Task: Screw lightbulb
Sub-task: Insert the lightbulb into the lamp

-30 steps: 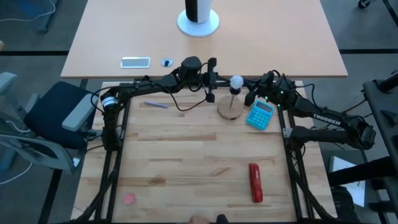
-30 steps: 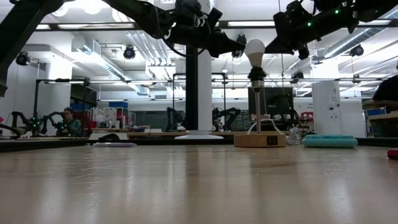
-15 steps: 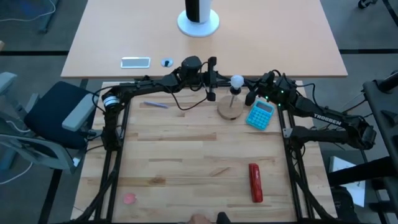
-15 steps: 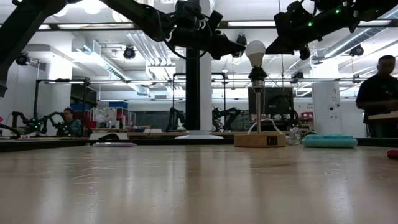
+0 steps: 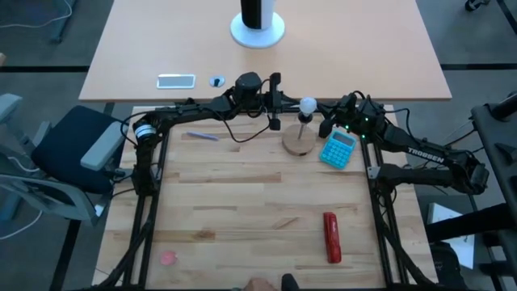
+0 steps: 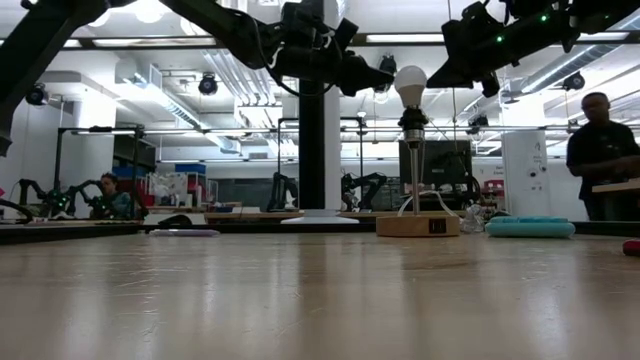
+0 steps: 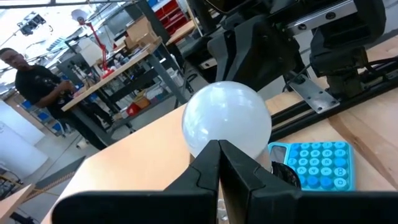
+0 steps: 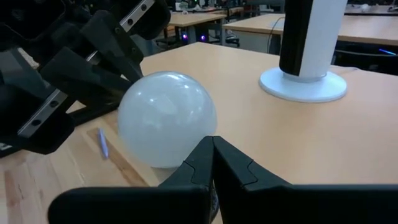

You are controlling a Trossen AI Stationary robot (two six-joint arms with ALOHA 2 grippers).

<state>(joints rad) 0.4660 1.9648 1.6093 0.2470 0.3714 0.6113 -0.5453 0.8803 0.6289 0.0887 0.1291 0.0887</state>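
Note:
The white frosted lightbulb [image 5: 307,105] sits upright on the dark socket atop a thin post [image 6: 414,160]. The post stands on a round wooden disc [image 5: 297,142] at the table's far edge. The bulb also shows in the low view [image 6: 410,84]. My left gripper [image 5: 287,103] is shut, level with the bulb and just to its left [image 6: 388,78]. In its wrist view its tips [image 7: 219,149] point at the bulb [image 7: 227,118]. My right gripper [image 5: 325,120] is shut, just right of the bulb [image 6: 436,78]. In its wrist view its tips [image 8: 212,146] also point at the bulb [image 8: 166,118]. My left gripper has its shut fingertips close to the bulb's left side [image 6: 398,84], coming level from the table's left. I cannot tell whether they touch it. My right gripper has its shut fingertips close to the bulb's right side [image 6: 423,84], coming from the table's right. I cannot tell whether they touch it.
A blue calculator [image 5: 338,149] lies right of the disc. A red bar [image 5: 330,237] lies near the front right, a purple pen [image 5: 202,136] at the far left and a pink disc [image 5: 167,259] at the front left. A large white cylinder [image 5: 258,24] stands on the table behind.

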